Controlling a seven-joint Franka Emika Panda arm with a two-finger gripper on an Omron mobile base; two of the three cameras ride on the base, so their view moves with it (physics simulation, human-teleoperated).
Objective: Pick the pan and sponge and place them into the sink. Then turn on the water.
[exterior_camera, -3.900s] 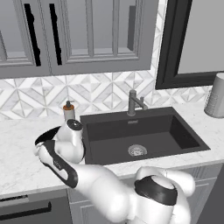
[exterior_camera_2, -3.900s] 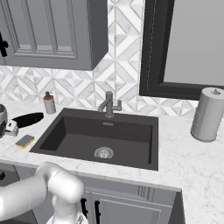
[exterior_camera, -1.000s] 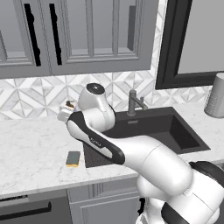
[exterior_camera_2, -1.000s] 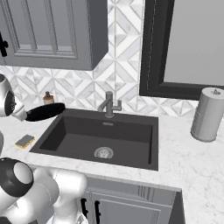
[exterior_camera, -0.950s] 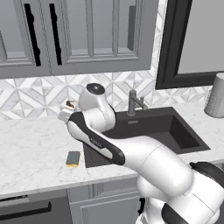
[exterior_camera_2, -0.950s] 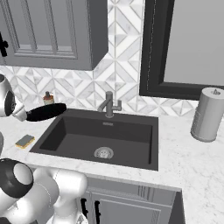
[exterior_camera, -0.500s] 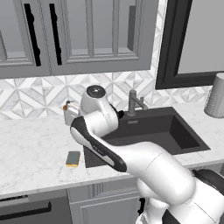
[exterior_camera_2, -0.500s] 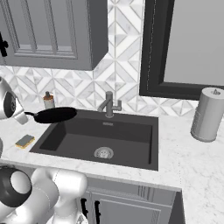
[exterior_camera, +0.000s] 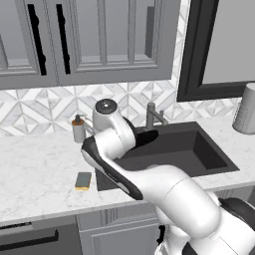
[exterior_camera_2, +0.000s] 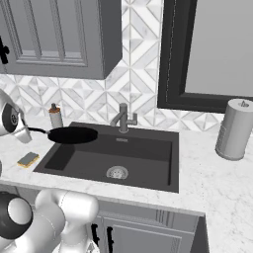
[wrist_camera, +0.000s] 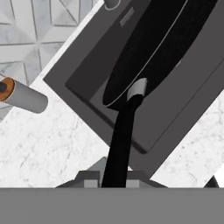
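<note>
The pan point(exterior_camera_2: 73, 134) is in the air, carried by its long handle, which runs straight out from the gripper point(wrist_camera: 114, 181). In the hand view the handle passes between the jaws, so I read the gripper as clamped on it, though the fingertips themselves are cut off at the bottom edge. The pan's round body lies ahead of the gripper, hanging above the back-left part of the sink point(exterior_camera_2: 163, 163), level or close to it, and not touching the basin.

The step in hand is the first one: bringing the pan into the sink. The next move seems to call for carrying it a little further over the basin and lowering it until it rests on the floor of the sink, near the drain point(exterior_camera_2: 117, 172), before the jaws let go. The faucet point(exterior_camera_2: 123, 118) stands beyond the pan and should be kept clear of.

The sponge point(exterior_camera: 83, 180) lies untouched on the surface point(exterior_camera: 35, 164), behind and to the side of the gripper, near the sink's edge. A soap dispenser point(exterior_camera: 78, 128) stands just beside the gripper, by the wall.

In the left base view the arm covers most of the pan and the gripper. No water is seen at the faucet.
</note>
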